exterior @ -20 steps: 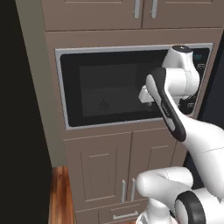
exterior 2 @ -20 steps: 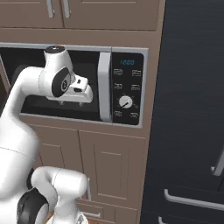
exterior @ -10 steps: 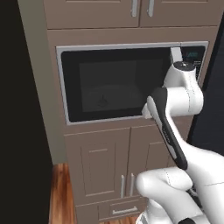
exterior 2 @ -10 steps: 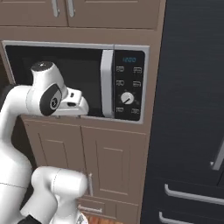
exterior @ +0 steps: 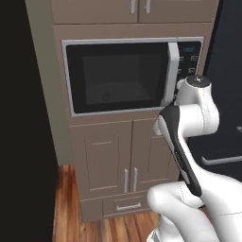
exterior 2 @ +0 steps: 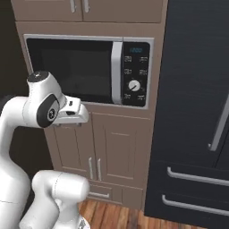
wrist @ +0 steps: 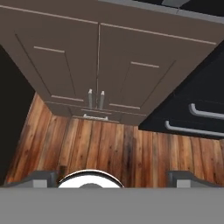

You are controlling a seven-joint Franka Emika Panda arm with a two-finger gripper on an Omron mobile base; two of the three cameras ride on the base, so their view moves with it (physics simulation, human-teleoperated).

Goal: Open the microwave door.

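Note:
The microwave (exterior: 189,56) (exterior 2: 135,74) sits built into the tan cabinet wall. Its black glass microwave door (exterior: 118,78) (exterior 2: 71,67) lies flush in the silver frame, and the vertical silver handle (exterior: 173,73) (exterior 2: 116,71) stands beside the control panel. My white arm is bent below the door's lower edge, with the hand (exterior 2: 74,114) in front of the strip under the microwave, apart from the handle. In the hand view my gripper (wrist: 113,178) is open, its fingertips (wrist: 41,177) spread wide with nothing between them, looking down at the lower cabinets and floor.
Two tan lower cabinet doors with silver pulls (wrist: 95,98) (exterior: 130,179) and a drawer below them stand under the microwave. The tall black fridge (exterior 2: 197,112) with bar handles (wrist: 205,113) is on the right. A wooden floor (wrist: 109,148) lies below, and a dark wall on the left.
The arm has dropped from in front of the microwave door to below it. The views have shifted a little, so the base has moved. The door stays flush in its frame.

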